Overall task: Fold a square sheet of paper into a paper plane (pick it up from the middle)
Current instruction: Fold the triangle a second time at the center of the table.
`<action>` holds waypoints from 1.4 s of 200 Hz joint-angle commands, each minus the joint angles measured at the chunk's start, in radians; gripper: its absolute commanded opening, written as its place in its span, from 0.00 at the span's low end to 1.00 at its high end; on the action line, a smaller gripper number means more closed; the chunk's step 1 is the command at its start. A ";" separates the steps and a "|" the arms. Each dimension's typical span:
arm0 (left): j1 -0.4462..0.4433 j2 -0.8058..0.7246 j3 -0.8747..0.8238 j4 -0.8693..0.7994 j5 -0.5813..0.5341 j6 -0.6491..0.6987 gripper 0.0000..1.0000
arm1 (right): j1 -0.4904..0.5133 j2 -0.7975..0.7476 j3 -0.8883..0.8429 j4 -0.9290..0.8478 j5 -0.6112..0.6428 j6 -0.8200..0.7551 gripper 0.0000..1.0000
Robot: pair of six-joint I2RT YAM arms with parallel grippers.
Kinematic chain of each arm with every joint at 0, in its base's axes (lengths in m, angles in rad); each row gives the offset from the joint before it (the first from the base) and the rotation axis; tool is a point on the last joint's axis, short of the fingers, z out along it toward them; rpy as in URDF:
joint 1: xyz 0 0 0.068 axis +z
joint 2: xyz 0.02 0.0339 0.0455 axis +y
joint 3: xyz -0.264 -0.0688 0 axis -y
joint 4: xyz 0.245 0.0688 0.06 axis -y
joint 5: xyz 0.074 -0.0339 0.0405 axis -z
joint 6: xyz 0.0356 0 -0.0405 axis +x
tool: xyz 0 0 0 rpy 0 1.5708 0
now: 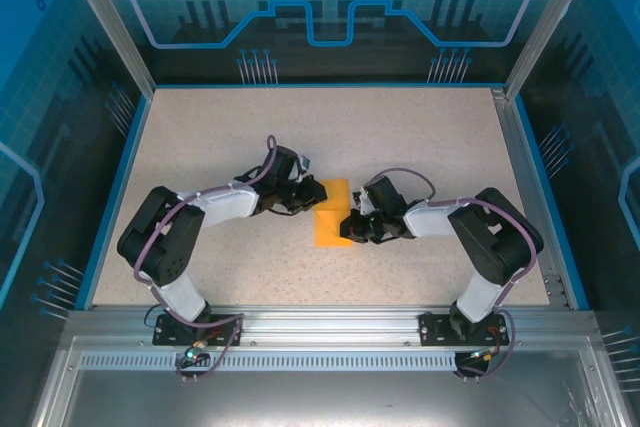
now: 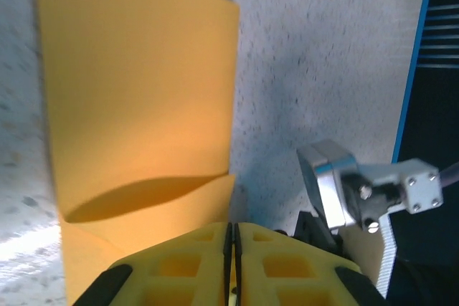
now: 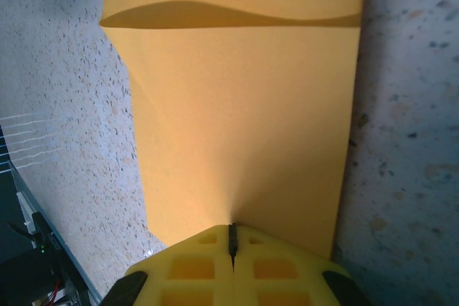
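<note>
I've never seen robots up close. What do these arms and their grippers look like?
The left arm and right arm look alike: smooth white links between bulky black joints, with a thin purplish cable looping alongside. The left gripper and right gripper each have two blocky yellow fingers moulded with square recesses.

The square sheet of paper (image 1: 331, 212) is plain orange-yellow and unmarked, with a darker shadow under its raised fold. The table (image 1: 300, 127) is beige with fine dark speckles and is edged in blue. The left gripper (image 2: 231, 241) and right gripper (image 3: 232, 241) are bright yellow, close to the sheet's shade. The left arm (image 1: 215, 205) and right arm (image 1: 440, 219) are black and white. The back wall (image 1: 320, 7) is blue, with a pale grid and cyan lines.
</note>
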 commanded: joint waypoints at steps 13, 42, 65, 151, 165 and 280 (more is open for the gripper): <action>-0.055 0.076 -0.033 0.043 0.006 -0.052 0.12 | -0.010 0.026 -0.036 -0.135 0.025 -0.013 0.02; -0.061 0.105 -0.058 0.067 -0.014 -0.063 0.10 | -0.009 0.024 -0.040 -0.133 0.028 -0.011 0.02; -0.062 0.115 -0.061 0.050 -0.042 -0.051 0.09 | -0.008 0.027 -0.039 -0.135 0.032 -0.011 0.03; -0.032 0.151 -0.046 -0.049 -0.132 -0.026 0.05 | -0.009 0.033 -0.038 -0.146 0.034 -0.015 0.03; -0.018 0.150 -0.045 -0.059 -0.132 -0.020 0.06 | -0.009 0.030 -0.038 -0.146 0.034 -0.014 0.03; 0.063 0.140 -0.008 -0.134 -0.155 0.043 0.05 | -0.009 0.035 -0.039 -0.146 0.033 -0.014 0.03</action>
